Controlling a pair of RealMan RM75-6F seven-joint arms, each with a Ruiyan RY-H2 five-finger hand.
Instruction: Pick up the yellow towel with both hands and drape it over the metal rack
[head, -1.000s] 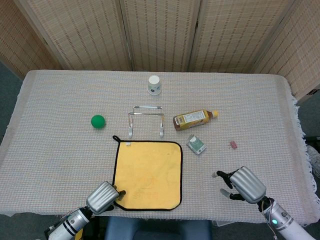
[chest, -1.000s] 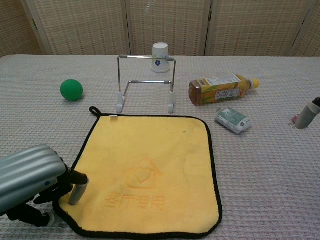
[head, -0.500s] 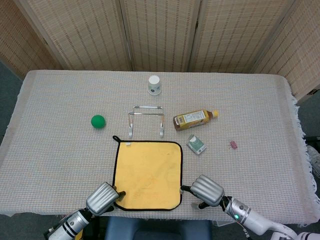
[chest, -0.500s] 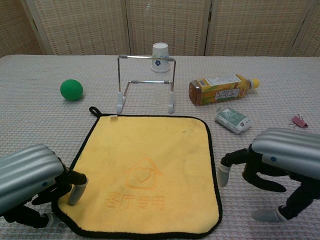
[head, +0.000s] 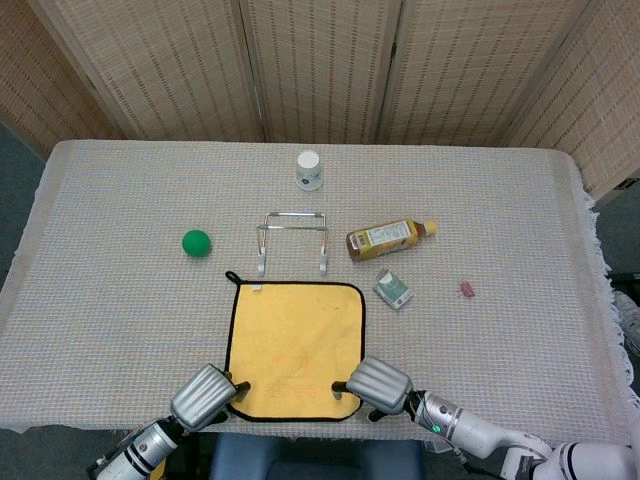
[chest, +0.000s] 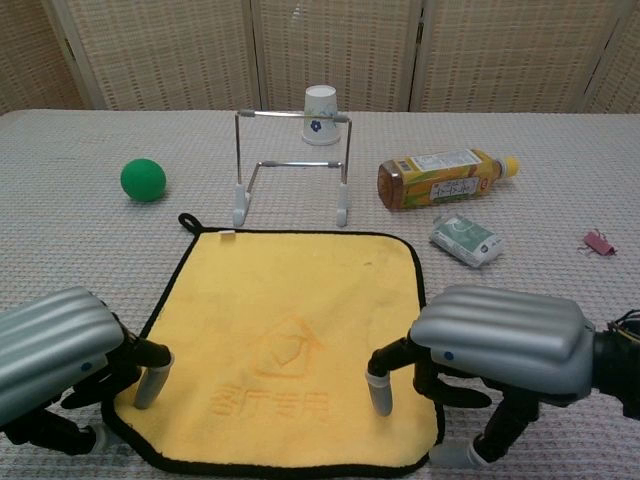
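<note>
The yellow towel (head: 296, 340) (chest: 300, 320), edged in black, lies flat on the table just in front of the metal rack (head: 292, 240) (chest: 292, 165), which stands upright and bare. My left hand (head: 205, 396) (chest: 55, 355) is at the towel's near left corner, with one fingertip (chest: 147, 388) down on the cloth. At the near right corner my right hand (head: 378, 384) (chest: 500, 335) has a fingertip (chest: 380, 395) resting on the towel and its other fingers hanging beside the edge. Neither hand has lifted any cloth.
A green ball (head: 196, 242) (chest: 143, 180) lies left of the rack and an upturned paper cup (head: 309, 170) (chest: 321, 101) stands behind it. To the right lie a tea bottle (head: 388, 237) (chest: 440, 178), a small packet (head: 394, 290) (chest: 465, 240) and a pink clip (head: 466, 290) (chest: 598, 242).
My right hand has swept left from the table's right side onto the towel's near right corner. The left hand and the towel have stayed where they were.
</note>
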